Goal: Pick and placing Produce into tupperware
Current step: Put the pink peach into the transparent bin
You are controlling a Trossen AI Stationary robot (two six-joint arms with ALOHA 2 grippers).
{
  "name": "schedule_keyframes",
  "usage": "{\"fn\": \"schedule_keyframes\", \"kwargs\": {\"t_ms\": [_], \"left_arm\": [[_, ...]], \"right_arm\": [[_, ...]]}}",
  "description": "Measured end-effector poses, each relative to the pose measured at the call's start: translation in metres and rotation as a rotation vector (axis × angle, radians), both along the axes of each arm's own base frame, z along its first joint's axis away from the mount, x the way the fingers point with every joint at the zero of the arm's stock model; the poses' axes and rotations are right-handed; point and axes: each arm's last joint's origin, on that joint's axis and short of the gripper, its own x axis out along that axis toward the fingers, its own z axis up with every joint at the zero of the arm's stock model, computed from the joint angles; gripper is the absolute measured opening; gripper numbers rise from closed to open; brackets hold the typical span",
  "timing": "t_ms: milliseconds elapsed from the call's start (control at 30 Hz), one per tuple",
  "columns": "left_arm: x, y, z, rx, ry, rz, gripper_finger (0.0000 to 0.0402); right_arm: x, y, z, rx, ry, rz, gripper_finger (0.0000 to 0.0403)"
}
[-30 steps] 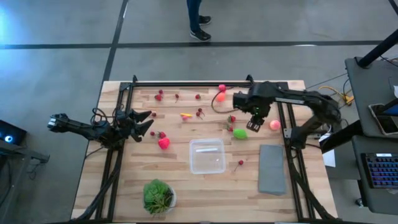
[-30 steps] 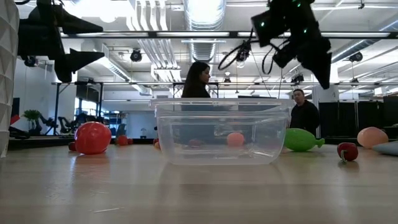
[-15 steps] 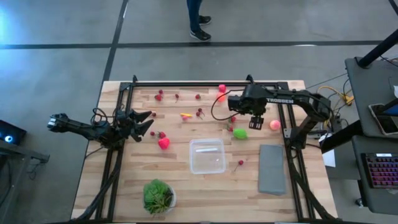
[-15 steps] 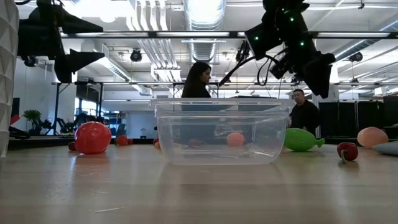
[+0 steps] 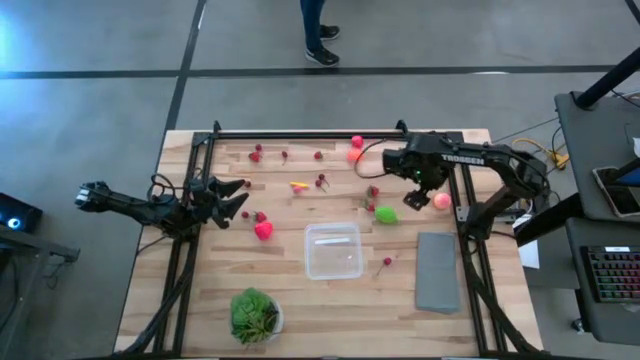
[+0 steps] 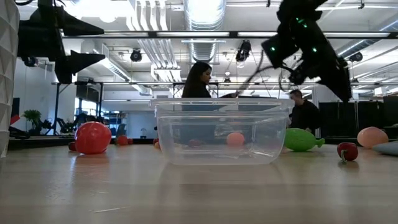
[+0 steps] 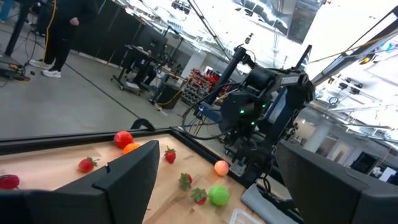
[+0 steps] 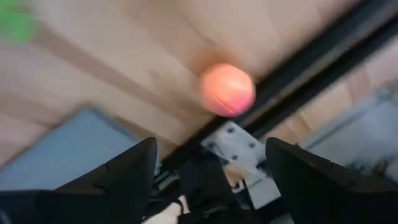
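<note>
The produce lies scattered over the far half of the table: small red berries (image 5: 257, 152), a bigger red piece (image 5: 263, 230), a lime-green piece (image 5: 386, 214) and a peach ball (image 5: 441, 200). The clear tupperware (image 5: 333, 250) stands at the table's middle; nothing shows inside it. My right gripper (image 5: 414, 197) hangs open and slanting down between the green piece and the peach ball (image 8: 227, 89), touching neither. My left gripper (image 5: 235, 198) waits open above the table's left side, fingers (image 7: 127, 177) level.
A flat grey slab (image 5: 438, 270) lies right of the tupperware, with a cherry (image 5: 386, 262) between them. A leafy plant in a white bowl (image 5: 255, 315) stands near the front edge. Black rails (image 5: 460, 200) run along the table's sides. A person stands beyond the far edge.
My right gripper has swung toward the table's right edge and sunk a little, rolling at the wrist, and now hangs nearer the peach ball. The produce and the tupperware have stayed in place.
</note>
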Motion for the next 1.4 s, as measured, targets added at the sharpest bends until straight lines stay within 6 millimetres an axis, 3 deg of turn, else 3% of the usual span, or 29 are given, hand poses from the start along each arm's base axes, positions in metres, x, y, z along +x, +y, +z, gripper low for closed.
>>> {"fn": "schedule_keyframes", "kwargs": {"t_ms": [167,333,733,1400], "left_arm": [[0.000,0.001,0.000,-0.004,0.005,0.030,0.0309],[-0.001,0.002,-0.001,-0.015,0.007,0.098,0.0309],[-0.002,0.003,0.000,-0.019,0.003,0.105,0.0309],[-0.001,0.003,0.000,-0.018,0.004,0.106,0.0309]], "right_arm": [[-0.024,-0.001,-0.016,0.020,0.067,-0.085,0.0295],[-0.033,0.003,-0.032,0.077,0.094,-0.018,0.0295],[-0.034,0.002,-0.050,0.186,0.024,0.319,0.0295],[-0.041,-0.015,-0.064,0.134,-0.054,0.248,0.0295]]}}
